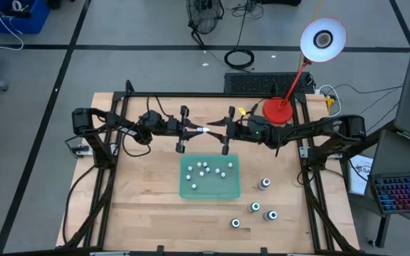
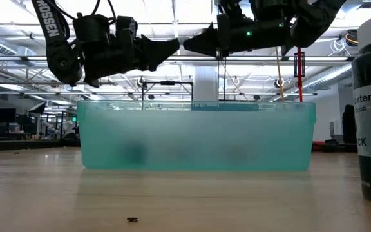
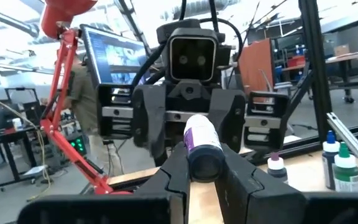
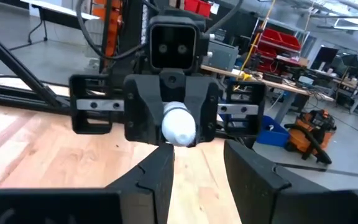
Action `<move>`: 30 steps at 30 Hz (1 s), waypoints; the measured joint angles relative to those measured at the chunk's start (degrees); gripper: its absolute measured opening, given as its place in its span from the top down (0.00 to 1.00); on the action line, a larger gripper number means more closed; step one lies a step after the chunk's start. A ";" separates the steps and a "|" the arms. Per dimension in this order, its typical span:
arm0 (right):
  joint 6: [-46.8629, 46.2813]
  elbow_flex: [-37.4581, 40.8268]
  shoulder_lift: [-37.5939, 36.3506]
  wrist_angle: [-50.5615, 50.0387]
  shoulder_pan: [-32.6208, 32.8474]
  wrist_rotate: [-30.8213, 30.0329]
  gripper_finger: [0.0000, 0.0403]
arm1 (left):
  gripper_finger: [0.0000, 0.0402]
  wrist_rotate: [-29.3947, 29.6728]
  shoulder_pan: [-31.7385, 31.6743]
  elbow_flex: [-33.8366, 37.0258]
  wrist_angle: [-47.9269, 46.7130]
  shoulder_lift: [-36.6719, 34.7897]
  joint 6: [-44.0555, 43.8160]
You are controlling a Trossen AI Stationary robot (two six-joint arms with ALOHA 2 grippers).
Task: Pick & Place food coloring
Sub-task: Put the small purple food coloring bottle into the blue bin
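High view: the left gripper (image 1: 193, 129) and the right gripper (image 1: 218, 130) meet tip to tip in the air over the table (image 1: 148, 206), with 1 small white bottle (image 1: 203, 130) lying sideways between them. Just in front of the tips sits the green tray (image 1: 210, 190), holding about 10 small white-topped bottles. 4 bigger bottles (image 1: 265, 184) stand on the wood past the tray, on the right gripper's side.

Low view: both grippers hang above the tray's rim, their tips nearly touching.

Left wrist view: the left gripper (image 3: 202, 177) is closed tightly on the bottle (image 3: 202, 146), whose dark base faces the camera, with the right arm's wrist straight ahead.

Right wrist view: the right gripper (image 4: 197, 163) stands partly open, its fingers apart and clear of the bottle's white cap (image 4: 178, 125), which lies just beyond them.
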State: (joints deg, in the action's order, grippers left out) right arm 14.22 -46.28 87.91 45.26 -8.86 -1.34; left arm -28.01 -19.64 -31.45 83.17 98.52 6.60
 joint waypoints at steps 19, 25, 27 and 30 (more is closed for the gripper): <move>0.09 -0.02 -0.19 -1.07 0.67 0.16 0.68 | 0.87 1.42 -0.31 -0.04 -2.44 0.02 0.30; 0.33 -0.02 -0.19 -0.92 0.65 0.19 0.68 | 0.87 1.42 -0.26 -0.04 -2.44 0.02 0.19; 0.40 -0.02 -0.19 -0.92 0.65 0.18 0.68 | 0.87 1.37 -0.24 -0.04 -2.43 0.02 0.18; 0.50 -0.02 -0.19 -0.91 0.58 0.17 0.69 | 0.87 1.36 -0.26 -0.04 -2.44 0.02 0.12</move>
State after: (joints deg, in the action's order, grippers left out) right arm 14.72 -46.30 87.72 44.35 -8.28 -1.17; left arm -26.65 -19.90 -31.48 80.73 98.54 6.72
